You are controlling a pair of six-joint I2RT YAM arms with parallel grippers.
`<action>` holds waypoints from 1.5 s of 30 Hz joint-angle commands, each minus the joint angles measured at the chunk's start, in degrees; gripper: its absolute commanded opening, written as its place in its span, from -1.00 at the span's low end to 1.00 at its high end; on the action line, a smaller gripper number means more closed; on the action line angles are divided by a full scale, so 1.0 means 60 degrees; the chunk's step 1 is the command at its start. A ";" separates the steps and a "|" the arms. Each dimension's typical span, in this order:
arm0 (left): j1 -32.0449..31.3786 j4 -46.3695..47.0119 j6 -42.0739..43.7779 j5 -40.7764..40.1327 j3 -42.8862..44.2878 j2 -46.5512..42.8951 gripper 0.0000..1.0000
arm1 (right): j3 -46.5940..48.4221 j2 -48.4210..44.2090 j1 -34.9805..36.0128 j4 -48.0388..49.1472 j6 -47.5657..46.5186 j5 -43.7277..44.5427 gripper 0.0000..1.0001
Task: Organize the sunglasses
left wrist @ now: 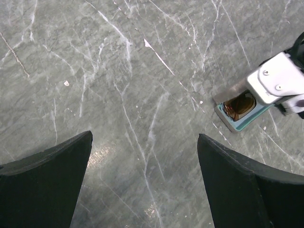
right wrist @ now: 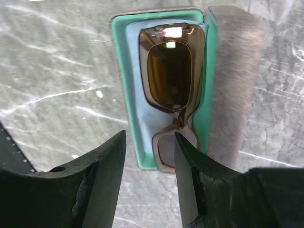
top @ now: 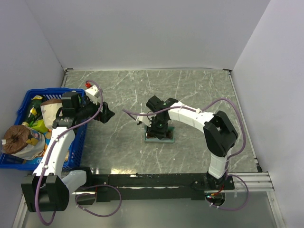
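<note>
The sunglasses (right wrist: 170, 76), brown-framed with dark amber lenses, lie folded lengthwise in the open case (right wrist: 123, 71) on a light blue cloth (right wrist: 135, 95). One end of them juts over the case's near rim. The case's grey-brown lid (right wrist: 235, 85) lies flat to the right. My right gripper (right wrist: 150, 135) hovers open just above that near end, and one finger (right wrist: 190, 161) covers part of the lower lens. Seen from above, the right gripper (top: 159, 126) hides only part of the sunglasses. My left gripper (left wrist: 145, 142) is open over bare table, left of the case (left wrist: 237, 124).
A blue basket (top: 23, 102) holding bags and bottles stands at the table's left edge, beside the left arm. White walls enclose the grey marble table (top: 199, 90) on three sides. The right arm's white link (left wrist: 275, 85) shows in the left wrist view.
</note>
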 commanded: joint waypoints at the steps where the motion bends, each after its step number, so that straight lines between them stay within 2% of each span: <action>1: 0.0010 0.0534 0.0176 0.0306 0.0091 -0.0205 0.93 | 0.0024 -0.1080 0.0063 -0.0262 -0.0321 -0.0508 0.04; 4: -0.0122 0.0798 0.0263 0.0204 0.0515 0.0160 0.93 | -0.0647 -0.1724 0.0121 -0.0001 -0.0702 -0.0845 0.04; 11: -0.2492 0.1633 -0.0160 -0.1859 0.2419 0.2604 0.93 | -0.2714 -0.3320 0.0487 0.1172 -0.1726 -0.0993 0.02; 15: -0.3635 0.1736 -0.0468 -0.2782 0.3546 0.4186 0.93 | -0.3330 -0.3294 0.0678 0.1407 -0.1933 -0.0789 0.01; 19: -0.4397 0.1195 -0.0615 -0.2887 0.4776 0.5841 0.93 | -0.3741 -0.2855 0.0824 0.1817 -0.1875 -0.0364 0.01; 21: -0.4617 0.1150 -0.0644 -0.2858 0.4911 0.6238 0.93 | -0.3800 -0.2445 0.0854 0.1949 -0.1875 -0.0262 0.01; 29: -0.4955 0.1062 -0.0762 -0.2741 0.4853 0.6767 0.93 | -0.3815 -0.1551 0.0883 0.2286 -0.1802 0.0163 0.01; 45: -0.4971 0.1018 -0.0571 -0.3208 0.3769 0.5918 0.93 | -0.3522 -0.0759 0.0751 0.3399 -0.1772 0.1628 0.02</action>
